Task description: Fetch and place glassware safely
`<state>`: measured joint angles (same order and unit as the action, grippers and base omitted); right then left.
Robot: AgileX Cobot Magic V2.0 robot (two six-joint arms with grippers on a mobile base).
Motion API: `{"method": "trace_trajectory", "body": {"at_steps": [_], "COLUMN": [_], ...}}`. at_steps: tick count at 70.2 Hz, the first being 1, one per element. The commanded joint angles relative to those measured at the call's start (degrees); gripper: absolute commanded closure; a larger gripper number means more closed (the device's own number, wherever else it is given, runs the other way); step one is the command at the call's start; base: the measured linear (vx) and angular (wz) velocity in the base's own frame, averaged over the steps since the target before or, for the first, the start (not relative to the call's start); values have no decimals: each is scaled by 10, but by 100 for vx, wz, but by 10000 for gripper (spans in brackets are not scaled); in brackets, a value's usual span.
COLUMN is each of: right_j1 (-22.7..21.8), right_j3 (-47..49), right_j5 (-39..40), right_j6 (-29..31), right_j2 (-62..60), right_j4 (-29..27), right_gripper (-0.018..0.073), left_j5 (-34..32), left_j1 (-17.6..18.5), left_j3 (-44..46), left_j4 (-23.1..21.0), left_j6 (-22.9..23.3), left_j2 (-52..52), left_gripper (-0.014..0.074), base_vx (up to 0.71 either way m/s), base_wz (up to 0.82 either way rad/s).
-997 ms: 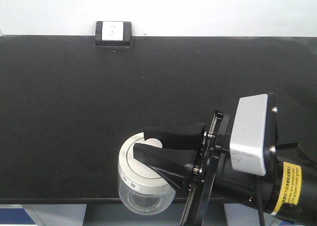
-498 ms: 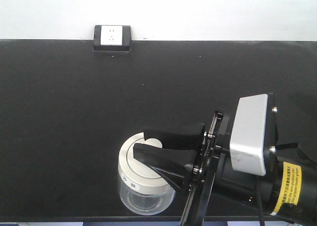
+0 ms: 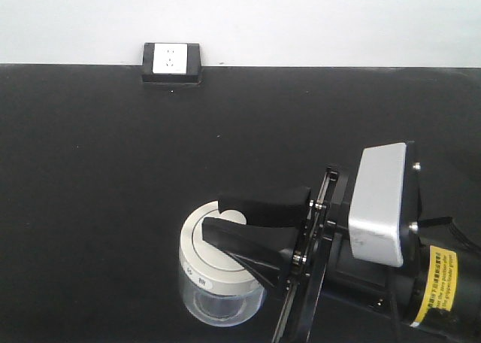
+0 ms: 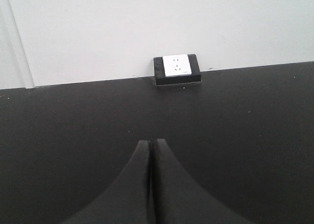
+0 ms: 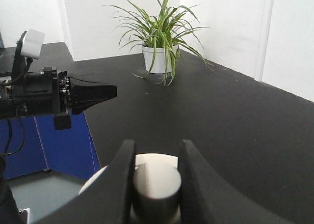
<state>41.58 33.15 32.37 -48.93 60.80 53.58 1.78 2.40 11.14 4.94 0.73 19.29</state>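
The glassware [image 3: 216,283] is a squat clear jar with a cream-white lid, low in the front view over the black table [image 3: 105,177]. My right gripper [image 3: 218,213] reaches in from the right and is shut on the lid's central knob [image 5: 157,182]. In the right wrist view both fingers [image 5: 122,170] press the knob's sides, with the lid [image 5: 153,160] beneath, and my right gripper [image 5: 157,150] hides the glass body. Whether the jar touches the table is unclear. My left gripper [image 4: 150,144] is shut and empty above the table, and it also shows as the left gripper [image 5: 112,91] pointing right.
A black-framed white socket box [image 3: 171,62] sits at the table's far edge against the white wall; the socket box [image 4: 176,69] also shows from the left wrist. A potted spider plant [image 5: 159,42] stands on the table's end. A blue panel [image 5: 59,150] lies beyond the table's side.
The table's front edge has slid out of the bottom of the front view and the socket box sits lower. The jar and right gripper keep their place in the frame.
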Motion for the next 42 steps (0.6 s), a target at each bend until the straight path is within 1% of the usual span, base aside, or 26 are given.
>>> {"method": "trace_trajectory", "body": {"at_steps": [1,42], "right_j1": [1,1], "right_j3": [22,22], "right_j5": [43,43], "right_j6": [5,5], "right_j2": [-12,-12], "right_j4": [-21,-21], "right_gripper": [559,559], "left_j5": [-41,-41], "left_j1": [5,5], "left_j3": [16,16], "left_j4": [-5,-5], "left_j6": [4,4], "left_j2": [4,4], "left_gripper": [603,603], "base_vx": [4,1], "base_wz": [2,0]}}
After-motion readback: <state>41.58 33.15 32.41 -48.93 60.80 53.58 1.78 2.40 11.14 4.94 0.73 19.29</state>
